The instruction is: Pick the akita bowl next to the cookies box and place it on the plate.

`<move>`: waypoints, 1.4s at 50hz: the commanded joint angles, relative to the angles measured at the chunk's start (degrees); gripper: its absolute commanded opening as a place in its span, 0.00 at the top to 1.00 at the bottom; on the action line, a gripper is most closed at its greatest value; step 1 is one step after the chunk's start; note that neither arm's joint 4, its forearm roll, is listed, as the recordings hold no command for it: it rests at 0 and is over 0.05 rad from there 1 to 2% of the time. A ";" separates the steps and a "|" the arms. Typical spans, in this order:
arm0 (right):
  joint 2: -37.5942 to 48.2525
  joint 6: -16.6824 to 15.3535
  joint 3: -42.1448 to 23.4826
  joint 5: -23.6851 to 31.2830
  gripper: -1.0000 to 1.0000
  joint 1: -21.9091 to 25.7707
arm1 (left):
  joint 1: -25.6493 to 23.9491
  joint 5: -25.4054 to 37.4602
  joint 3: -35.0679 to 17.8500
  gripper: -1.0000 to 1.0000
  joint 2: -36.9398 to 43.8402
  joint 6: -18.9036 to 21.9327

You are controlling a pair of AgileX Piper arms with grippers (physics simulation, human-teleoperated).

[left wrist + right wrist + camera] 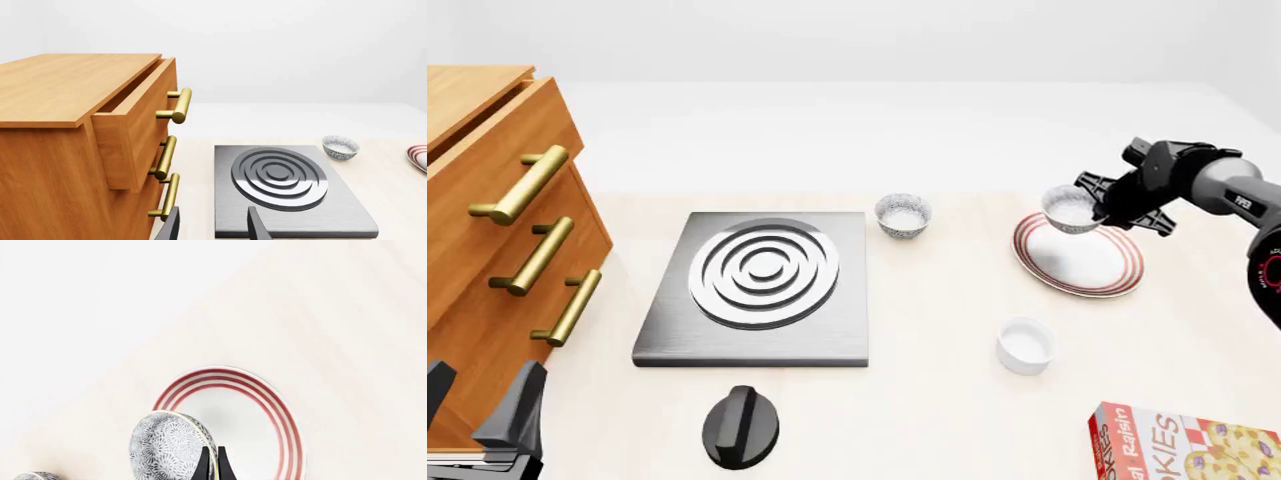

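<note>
My right gripper (1092, 204) is shut on the rim of the akita bowl (1065, 210). It holds the bowl just above the far left edge of the red-ringed plate (1084, 268). The right wrist view shows the speckled bowl (168, 447) tipped on its side, its rim pinched between the fingers (203, 465) over the plate (233, 407). The cookies box (1185, 446) lies at the front right corner. My left gripper (481, 410) hangs open and empty at the front left, its fingers (257, 226) near the stove's front edge.
A second patterned bowl (902, 215) (340, 147) stands to the right of the stove plate (761, 285). A plain white cup (1025, 345) sits in front of the plate. A black knob (742, 427) lies near the front. A wooden drawer cabinet (494, 230) fills the left side, its top drawer (137, 110) ajar.
</note>
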 commanded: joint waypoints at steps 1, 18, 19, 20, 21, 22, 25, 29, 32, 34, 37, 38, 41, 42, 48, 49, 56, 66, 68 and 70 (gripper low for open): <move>-1.09 0.26 1.72 -1.15 1.00 -0.21 | 0.00 0.00 0.00 0.00 -0.01 -0.01; -1.53 0.49 5.90 -4.04 1.00 -0.40 | -0.01 0.00 0.00 0.00 0.01 0.01; -1.52 0.48 6.00 -4.11 1.00 -0.49 | 0.00 0.00 0.00 0.00 0.01 0.01; -1.59 0.58 6.25 -4.30 1.00 -0.51 | -0.01 0.00 0.00 0.00 0.00 0.00; -1.70 0.63 6.43 -4.42 1.00 -0.50 | 0.00 0.00 0.00 0.00 -0.01 0.01; -1.70 0.63 6.44 -4.42 1.00 -0.50 | 0.00 0.00 0.00 0.00 -0.01 0.01; -1.91 0.49 6.91 -4.61 1.00 -0.78 | -0.01 0.00 0.00 0.00 0.01 -0.01; -2.08 0.56 7.32 -4.83 1.00 -0.85 | 0.00 0.00 0.00 0.00 0.00 0.00; -2.08 0.48 7.66 -5.02 1.00 -1.10 | 0.00 0.00 0.00 0.00 0.01 -0.01; -2.12 0.44 7.75 -5.07 1.00 -1.21 | -0.01 0.00 0.00 0.00 0.00 0.00; -2.43 0.66 8.06 -5.38 1.00 -1.12 | 0.00 0.00 0.00 0.00 0.01 -0.01; -2.40 0.58 8.05 -5.37 1.00 -1.18 | 0.00 0.00 0.00 0.00 0.00 -0.01; -2.44 0.62 8.23 -5.49 1.00 -1.17 | 0.01 0.00 0.00 0.00 0.00 -0.01; -2.45 0.69 8.33 -5.56 1.00 -1.11 | -0.01 0.00 0.00 0.00 0.00 0.00; -2.23 0.65 8.61 -5.69 1.00 -0.95 | 0.00 0.00 0.00 0.00 -0.01 0.01; -2.19 0.63 8.56 -5.71 1.00 -1.04 | -0.01 0.00 0.00 0.00 0.01 0.00; -2.37 0.69 8.47 -5.50 1.00 -1.12 | 0.01 0.00 0.00 0.00 0.00 -0.01; -2.01 0.22 8.42 -5.39 1.00 -1.67 | 0.00 0.00 0.00 0.00 0.00 0.00; -1.98 0.22 8.54 -5.45 1.00 -1.64 | 0.00 0.00 0.00 0.00 0.00 0.00; -1.96 0.27 8.63 -5.56 1.00 -1.63 | -0.01 0.00 0.00 0.00 0.01 0.01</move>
